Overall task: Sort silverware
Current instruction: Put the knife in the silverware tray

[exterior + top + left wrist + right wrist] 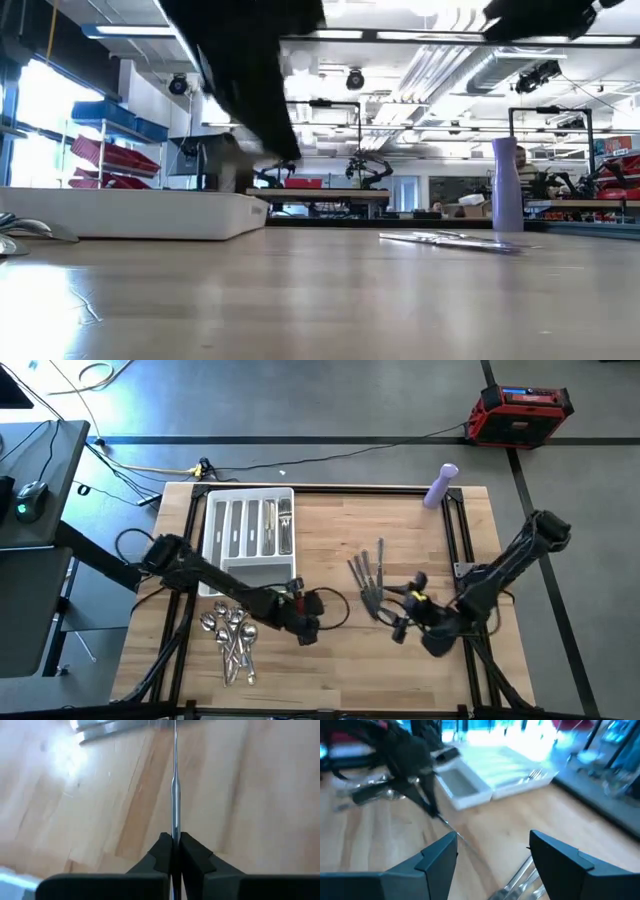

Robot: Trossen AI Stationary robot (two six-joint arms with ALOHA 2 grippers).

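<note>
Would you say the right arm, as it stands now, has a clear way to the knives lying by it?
Probably yes. The right gripper is open and empty beside the knives, with bare table between. The left gripper, shut on a thin utensil, is off to the side.

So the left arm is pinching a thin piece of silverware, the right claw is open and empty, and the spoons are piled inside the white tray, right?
Not quite. The spoons lie in a pile on the bare wooden table, in front of the white tray, as the high view shows. The rest holds: the left gripper pinches a thin piece of silverware, and the right gripper is open and empty.
</note>
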